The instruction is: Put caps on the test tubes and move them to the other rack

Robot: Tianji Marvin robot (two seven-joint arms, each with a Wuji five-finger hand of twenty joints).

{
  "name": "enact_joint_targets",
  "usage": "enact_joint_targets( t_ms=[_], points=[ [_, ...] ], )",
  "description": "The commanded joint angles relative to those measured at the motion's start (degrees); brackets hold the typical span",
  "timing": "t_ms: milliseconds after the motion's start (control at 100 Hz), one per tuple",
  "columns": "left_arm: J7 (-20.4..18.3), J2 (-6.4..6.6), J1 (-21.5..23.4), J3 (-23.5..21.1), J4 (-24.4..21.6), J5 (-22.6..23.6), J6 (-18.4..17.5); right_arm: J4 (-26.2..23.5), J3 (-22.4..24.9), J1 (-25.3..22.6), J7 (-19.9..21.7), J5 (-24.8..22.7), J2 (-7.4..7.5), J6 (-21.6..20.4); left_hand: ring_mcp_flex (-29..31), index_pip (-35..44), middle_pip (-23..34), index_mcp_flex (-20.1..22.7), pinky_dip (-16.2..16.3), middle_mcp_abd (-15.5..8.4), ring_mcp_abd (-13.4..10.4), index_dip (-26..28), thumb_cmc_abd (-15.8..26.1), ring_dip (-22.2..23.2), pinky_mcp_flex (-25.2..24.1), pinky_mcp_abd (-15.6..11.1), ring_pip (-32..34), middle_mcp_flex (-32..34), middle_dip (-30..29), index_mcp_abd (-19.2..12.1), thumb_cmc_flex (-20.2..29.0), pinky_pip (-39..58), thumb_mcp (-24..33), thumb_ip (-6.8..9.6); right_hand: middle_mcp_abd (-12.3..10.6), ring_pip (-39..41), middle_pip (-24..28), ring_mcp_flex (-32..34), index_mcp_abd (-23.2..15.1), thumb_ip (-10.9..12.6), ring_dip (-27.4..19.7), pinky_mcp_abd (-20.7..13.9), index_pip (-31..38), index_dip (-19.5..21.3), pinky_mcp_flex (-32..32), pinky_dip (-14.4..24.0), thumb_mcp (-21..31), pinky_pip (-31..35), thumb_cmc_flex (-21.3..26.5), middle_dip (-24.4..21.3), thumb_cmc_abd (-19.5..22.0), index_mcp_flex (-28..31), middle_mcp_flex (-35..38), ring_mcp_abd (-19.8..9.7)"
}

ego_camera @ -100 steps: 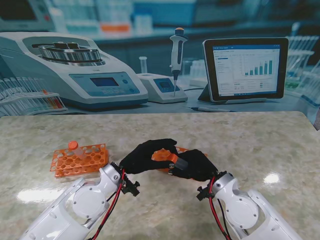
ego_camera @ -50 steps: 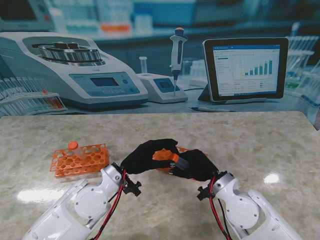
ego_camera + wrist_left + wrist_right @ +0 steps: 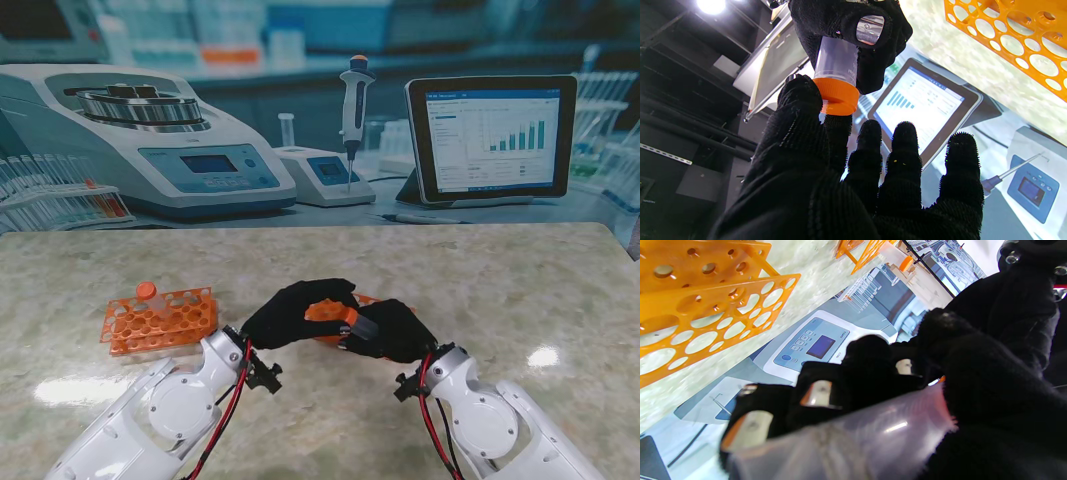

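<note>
Left wrist view: the right hand (image 3: 853, 36) is wrapped around the clear test tube (image 3: 836, 65). The left hand (image 3: 840, 166) touches its orange cap (image 3: 838, 96) with the thumb, fingers spread. Both hover just beside the near orange rack (image 3: 1010, 40).

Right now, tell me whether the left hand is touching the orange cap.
Touching. The left wrist view shows the left hand with its thumb pressed against the side of the orange cap on the tube, no gap visible.

Stand view high, facing table (image 3: 520, 270); wrist views close.
</note>
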Motion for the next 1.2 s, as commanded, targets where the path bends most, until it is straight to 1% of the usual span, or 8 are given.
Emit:
enact_joint_targets(
  t_ms=[0, 150, 270, 400, 550, 800, 970, 1190],
  points=[
    [-0.52, 0.23, 0.64, 0.03, -0.23, 0.47, -0.17, -0.46, -0.06, -0.27, -0.20, 0.07, -0.32, -0.31, 1.34, 5.13, -0.06, 8.04, -0.81, -1.35, -0.38, 0.85, 5.74, 0.42, -0.96, 0.70, -0.09, 1.30, 0.30, -7.98, 11.18, 0.96, 4.92, 2.79, 1.05, 10.41, 0.08, 3.52, -3.50, -0.95, 2.73, -3.39, 5.26, 2.72, 3.37, 0.98, -0.35, 11.40, 2.99, 0.94, 0.93, 2.58, 2.55, -10.83],
    [-1.01, 0.44, 1.04, -0.29, -0.63, 0.69, -0.48, -0.48, -0.02, -0.33, -0.32, 0.00, -0.33, -0.48, 1.06, 3.90, -0.47, 6.93, -1.03, -1.40, -0.42, 0.74, 5.45, 0.22, -1.38, 0.68, -0.39, 1.05, -0.02, -9.95, 10.90, 0.34, 4.99, 2.57, 1.06, 10.41, 0.09, 3.52, -3.51, -0.94, 2.73, -3.39, 5.28, 2.75, 3.37, 0.98, -0.34, 11.40, 2.97, 0.96, 0.95, 2.55, 2.54, -10.83],
    [-1.31, 0.52, 1.23, -0.42, -0.77, 0.46, -0.63, -0.50, 0.00, -0.35, -0.37, -0.04, -0.33, -0.53, 0.79, 2.84, -0.71, 5.63, -1.13, -1.56, -0.45, 0.54, 5.35, 0.11, -1.56, 0.67, -0.57, 0.74, -0.19, -9.73, 8.91, -0.03, 3.93, 2.25, 1.10, 10.41, 0.11, 3.52, -3.50, -0.95, 2.73, -3.39, 5.31, 2.78, 3.37, 0.98, -0.35, 11.40, 2.98, 0.97, 0.93, 2.54, 2.56, -10.83],
    [-1.41, 0.56, 1.23, -0.44, -0.82, 0.51, -0.77, -0.53, -0.01, -0.36, -0.38, -0.03, -0.34, -0.46, 0.75, 2.18, -0.79, 4.85, -1.10, -1.66, -0.44, 0.79, 4.86, 0.08, -1.57, 0.65, -0.61, 0.61, -0.28, -11.04, 9.51, -0.22, 4.34, 2.56, 1.00, 10.41, 0.09, 3.52, -3.49, -0.93, 2.73, -3.39, 5.31, 2.79, 3.37, 0.98, -0.31, 11.40, 2.99, 0.96, 0.90, 2.54, 2.55, -10.83],
    [-1.72, 0.70, 1.42, -0.69, -0.89, 0.79, -1.02, -0.58, 0.05, -0.42, -0.40, -0.05, -0.34, -0.45, 0.62, 1.76, -0.80, 5.06, -1.07, -1.81, -0.45, 1.18, 5.31, 0.01, -1.71, 0.69, -0.71, 0.62, -0.34, -12.43, 11.23, -0.46, 6.18, 2.93, 1.07, 10.41, 0.06, 3.52, -3.49, -0.94, 2.73, -3.39, 5.30, 2.80, 3.36, 0.96, -0.32, 11.34, 3.05, 0.96, 0.92, 2.55, 2.55, -10.83],
    [-2.14, 0.91, 1.68, -1.04, -1.02, 1.22, -1.68, -0.70, 0.16, -0.53, -0.49, -0.11, -0.35, -0.42, 0.49, 1.19, -0.90, 5.21, -1.08, -2.21, -0.30, 2.03, 5.55, -0.22, -1.92, 0.72, -0.97, 0.80, -0.58, -14.80, 11.22, -1.19, 9.21, 1.92, 1.05, 10.41, 0.05, 3.52, -3.49, -0.95, 2.73, -3.38, 5.30, 2.81, 3.36, 0.96, -0.36, 11.33, 3.00, 0.97, 0.96, 2.55, 2.56, -10.83],
    [-2.22, 1.02, 2.02, -1.36, -1.25, 1.53, -2.25, -0.75, 0.13, -0.53, -0.45, -0.08, -0.35, -0.29, 0.48, 0.55, -0.96, 4.87, -1.09, -2.43, -0.21, 1.78, 5.83, -0.38, -2.04, 0.71, -1.09, 0.92, -0.77, -15.15, 11.24, -1.57, 11.55, 1.87, 1.02, 10.41, 0.05, 3.52, -3.49, -0.94, 2.73, -3.38, 5.30, 2.82, 3.36, 0.96, -0.36, 11.33, 2.99, 0.97, 0.94, 2.55, 2.56, -10.83],
    [-2.87, 1.26, 2.36, -1.72, -1.49, 1.64, -2.87, -0.75, 0.12, -0.52, -0.41, -0.04, -0.35, -0.21, -0.07, 0.60, -1.22, 5.18, -1.28, -2.71, 0.17, 1.41, 5.92, -0.72, -2.52, 0.82, -1.52, 0.68, -1.12, -17.60, 10.93, -2.38, 12.17, 1.64, 1.25, 10.41, 0.05, 3.52, -3.53, -0.96, 2.73, -3.38, 5.30, 2.83, 3.36, 0.96, -0.36, 11.33, 2.97, 0.97, 0.93, 2.54, 2.55, -10.83]
  ],
)
